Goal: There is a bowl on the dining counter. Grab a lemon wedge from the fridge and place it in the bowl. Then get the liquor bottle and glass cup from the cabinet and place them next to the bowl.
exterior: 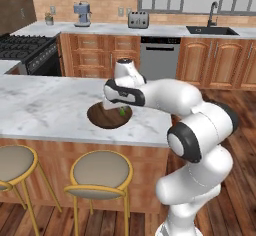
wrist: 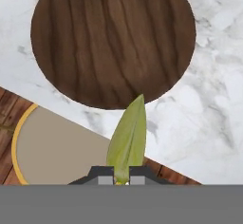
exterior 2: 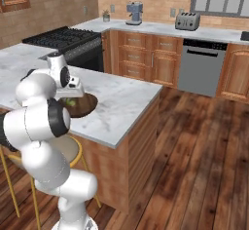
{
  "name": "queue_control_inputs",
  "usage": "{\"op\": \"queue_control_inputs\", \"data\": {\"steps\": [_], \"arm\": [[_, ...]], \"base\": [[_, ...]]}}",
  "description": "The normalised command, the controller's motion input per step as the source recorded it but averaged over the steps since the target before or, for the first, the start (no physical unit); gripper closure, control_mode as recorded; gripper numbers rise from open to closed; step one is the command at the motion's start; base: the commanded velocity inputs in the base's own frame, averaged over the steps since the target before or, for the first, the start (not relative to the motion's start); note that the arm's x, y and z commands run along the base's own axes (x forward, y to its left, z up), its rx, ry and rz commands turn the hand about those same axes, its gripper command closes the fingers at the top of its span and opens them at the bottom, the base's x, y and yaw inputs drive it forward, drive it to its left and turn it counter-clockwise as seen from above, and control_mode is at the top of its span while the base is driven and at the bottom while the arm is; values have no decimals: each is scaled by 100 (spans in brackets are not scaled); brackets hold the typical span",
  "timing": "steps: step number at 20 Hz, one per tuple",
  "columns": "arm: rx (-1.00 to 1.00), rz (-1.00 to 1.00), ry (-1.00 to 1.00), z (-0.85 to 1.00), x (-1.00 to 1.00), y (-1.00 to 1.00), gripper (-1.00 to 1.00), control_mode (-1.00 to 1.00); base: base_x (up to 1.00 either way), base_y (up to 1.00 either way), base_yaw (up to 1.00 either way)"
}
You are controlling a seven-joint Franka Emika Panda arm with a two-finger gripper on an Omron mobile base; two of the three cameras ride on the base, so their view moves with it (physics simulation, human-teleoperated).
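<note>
The pincer (wrist: 121, 178) was pinching the lemon wedge (wrist: 128, 137) above the bowl's (wrist: 95, 42) near rim, so the wedge was fetched but not yet dropped in. The bowl sat near the table's (exterior: 45, 105) front edge, empty. The bottle and cup seemingly remained to be brought.

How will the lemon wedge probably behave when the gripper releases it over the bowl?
The lemon wedge looks thin and pointed, pinched at one narrow end by the shut gripper, so it is probably light and may tip sideways on landing. The bowl is wide and shallow; the wedge would likely stay inside, though it could slide on the smooth wood.
</note>
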Motion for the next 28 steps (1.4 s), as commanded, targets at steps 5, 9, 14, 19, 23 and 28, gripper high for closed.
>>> {"op": "queue_control_inputs", "data": {"steps": [5, 9, 14, 19, 23, 28], "arm": [[0, 0, 0, -27, 26, 5, 100, -100], [0, 0, 0, -27, 25, 6, 100, -100], [0, 0, 0, -26, 24, 6, 100, -100], [0, 0, 0, -24, 21, 5, 100, -100], [0, 0, 0, -19, 22, 2, 100, -100], [0, 0, 0, -18, 19, 2, 100, -100]], "base": [[0, 0, 0], [0, 0, 0], [0, 0, 0], [0, 0, 0], [0, 0, 0], [0, 0, 0]]}}
